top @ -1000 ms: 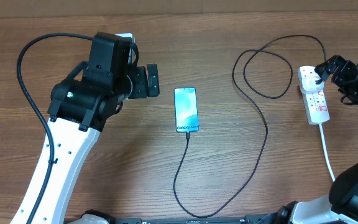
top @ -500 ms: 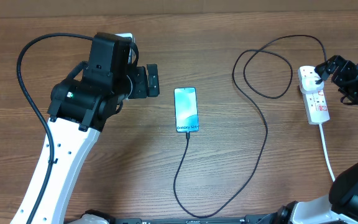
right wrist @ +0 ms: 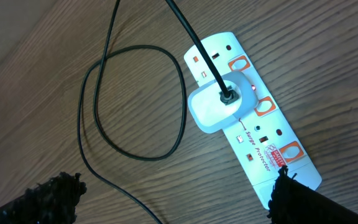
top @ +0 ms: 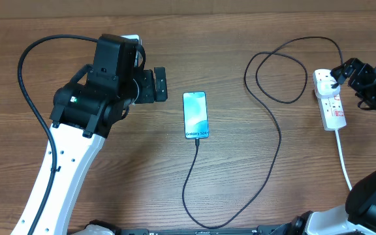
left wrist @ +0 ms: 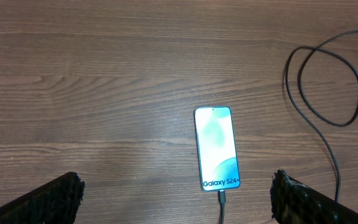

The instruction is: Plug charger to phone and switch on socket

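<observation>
The phone lies flat mid-table with its light-blue "Galaxy" screen lit, and it also shows in the left wrist view. The charger, a thin black cable, has its plug tip in the phone's bottom edge. The cable loops right to a white adapter seated in the socket, a white power strip. A small red light shows beside the adapter. My left gripper hangs open to the left of the phone, holding nothing. My right gripper hovers open over the socket's right side, and it is empty.
The socket's thick white cord runs toward the front edge at the right. The charger makes a loose loop left of the socket. The left arm's own black cable arcs over the far-left table.
</observation>
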You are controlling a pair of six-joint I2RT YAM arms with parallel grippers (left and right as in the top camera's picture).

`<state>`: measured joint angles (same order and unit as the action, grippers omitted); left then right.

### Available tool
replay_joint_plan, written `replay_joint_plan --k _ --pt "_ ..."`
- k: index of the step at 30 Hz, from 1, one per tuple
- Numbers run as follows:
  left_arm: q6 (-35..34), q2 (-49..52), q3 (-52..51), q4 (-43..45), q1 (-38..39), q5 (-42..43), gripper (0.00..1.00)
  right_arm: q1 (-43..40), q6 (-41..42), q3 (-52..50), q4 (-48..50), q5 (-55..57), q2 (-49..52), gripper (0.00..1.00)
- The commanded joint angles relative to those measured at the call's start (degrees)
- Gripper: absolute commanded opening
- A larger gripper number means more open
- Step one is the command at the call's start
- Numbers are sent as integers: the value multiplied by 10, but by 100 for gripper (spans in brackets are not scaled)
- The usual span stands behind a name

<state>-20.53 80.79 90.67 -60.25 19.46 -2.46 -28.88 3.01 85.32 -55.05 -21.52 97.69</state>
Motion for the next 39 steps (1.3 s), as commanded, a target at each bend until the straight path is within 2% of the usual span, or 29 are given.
replay_joint_plan --k 1,28,34,39 --pt "13 2 0 1 -2 -9 100 0 2 0 3 5 -3 100" --pt "13 -14 -12 3 -2 -14 100 0 2 0 3 5 -3 100" --pt "13 -101 -113 76 -3 -27 100 0 2 0 3 5 -3 100" --pt "13 -216 -287 222 -4 -29 100 0 2 0 3 5 -3 100"
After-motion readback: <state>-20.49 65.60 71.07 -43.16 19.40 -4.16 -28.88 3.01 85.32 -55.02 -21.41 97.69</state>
